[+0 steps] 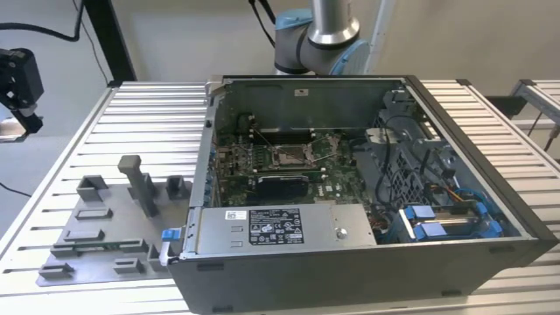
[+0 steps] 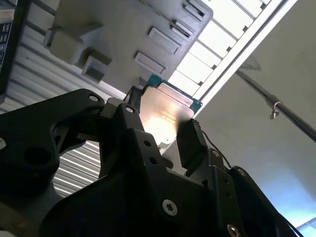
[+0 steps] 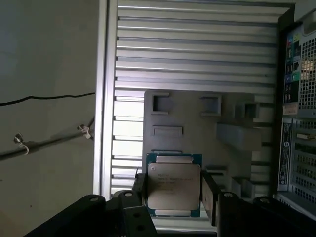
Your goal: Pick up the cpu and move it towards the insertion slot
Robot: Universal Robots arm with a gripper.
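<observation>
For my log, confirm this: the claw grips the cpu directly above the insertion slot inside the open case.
Wrong in one respect. The claw grips the cpu above the grey tray on the slatted table, outside the open case, not above the insertion slot; the first wrist view shows it.

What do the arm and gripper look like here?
The arm is a silver-grey tube with light-blue caps at a rounded joint; a black cable hangs beside it. The gripper is matte black, built from angular plates dotted with silver screw heads, ending in blocky black fingers.
</observation>
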